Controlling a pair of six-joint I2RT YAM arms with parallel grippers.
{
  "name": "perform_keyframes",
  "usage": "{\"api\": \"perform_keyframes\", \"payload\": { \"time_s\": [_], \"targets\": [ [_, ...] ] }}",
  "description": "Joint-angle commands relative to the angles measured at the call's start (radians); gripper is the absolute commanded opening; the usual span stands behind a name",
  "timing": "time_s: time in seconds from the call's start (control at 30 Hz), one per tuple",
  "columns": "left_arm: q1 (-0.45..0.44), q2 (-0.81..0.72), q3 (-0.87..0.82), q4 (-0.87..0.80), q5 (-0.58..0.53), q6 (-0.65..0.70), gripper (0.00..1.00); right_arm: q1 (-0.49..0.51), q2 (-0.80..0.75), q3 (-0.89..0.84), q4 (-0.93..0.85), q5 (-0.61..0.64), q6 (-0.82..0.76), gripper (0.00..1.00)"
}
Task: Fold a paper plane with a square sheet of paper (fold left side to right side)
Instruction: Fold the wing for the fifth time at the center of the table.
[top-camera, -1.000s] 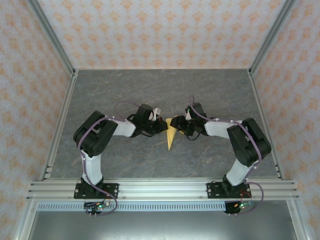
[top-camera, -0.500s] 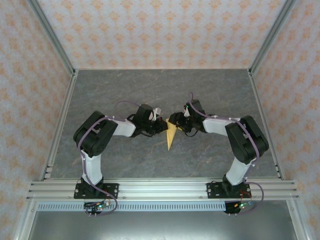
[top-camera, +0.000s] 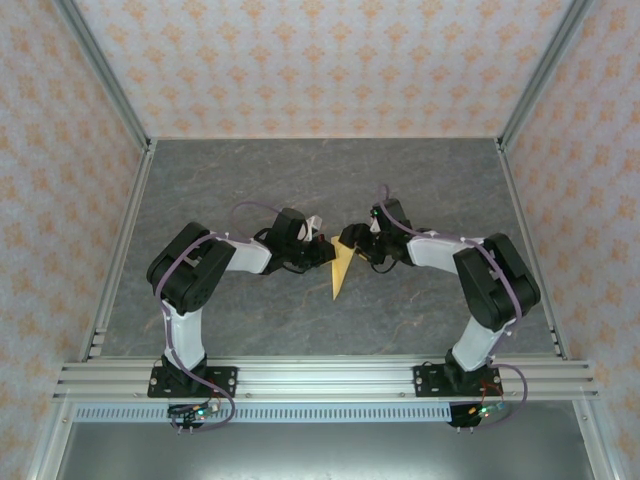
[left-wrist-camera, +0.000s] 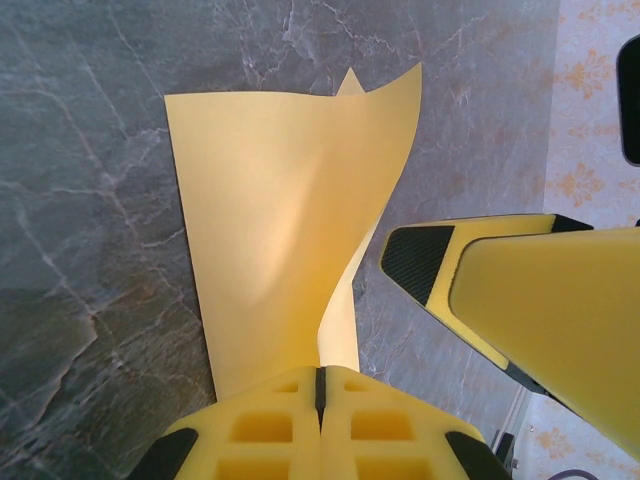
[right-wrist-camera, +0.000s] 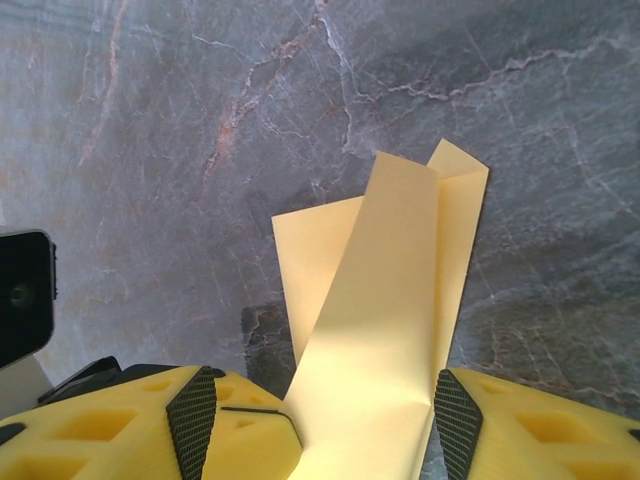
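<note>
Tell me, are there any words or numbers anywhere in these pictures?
None: there are no words, numbers, labels or signs to read. The yellow paper is plain, the grey table has only marble veins, and the walls carry only an orange ornament pattern.

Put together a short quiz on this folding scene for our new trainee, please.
1. True or false: the left gripper is shut on the yellow paper.
2. Pick one: the right gripper is (A) open, with a finger on each side of the yellow paper; (B) shut on nothing; (C) open, well off to one side of the yellow paper.
3. Short answer: in the top view, toward which edge of the table does the yellow paper's sharp tip point?

Key: 1 true. 2 A. 3 The near edge, at the bottom of that view.
</note>
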Motion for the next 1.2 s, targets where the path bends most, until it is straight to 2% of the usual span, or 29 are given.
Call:
{"api": "perform_keyframes", "payload": {
  "time_s": [0.0, 0.53, 1.17],
  "targets": [
    [0.011, -0.007, 0.015, -0.011, -0.004, 0.026, 0.0, 0.004, -0.003, 0.004, -0.013, 0.011, -0.003, 0.63],
    [0.012, -0.053, 0.007, -0.022, 0.0, 0.04, 0.0, 0.004, 0.072, 0.089, -0.036, 0.03, -0.026, 0.7],
    [0.012, -0.052, 0.008, -0.024, 0.001, 0.042, 0.0, 0.004, 0.108, 0.156, -0.115, 0.079, -0.055, 0.71]
  ]
}}
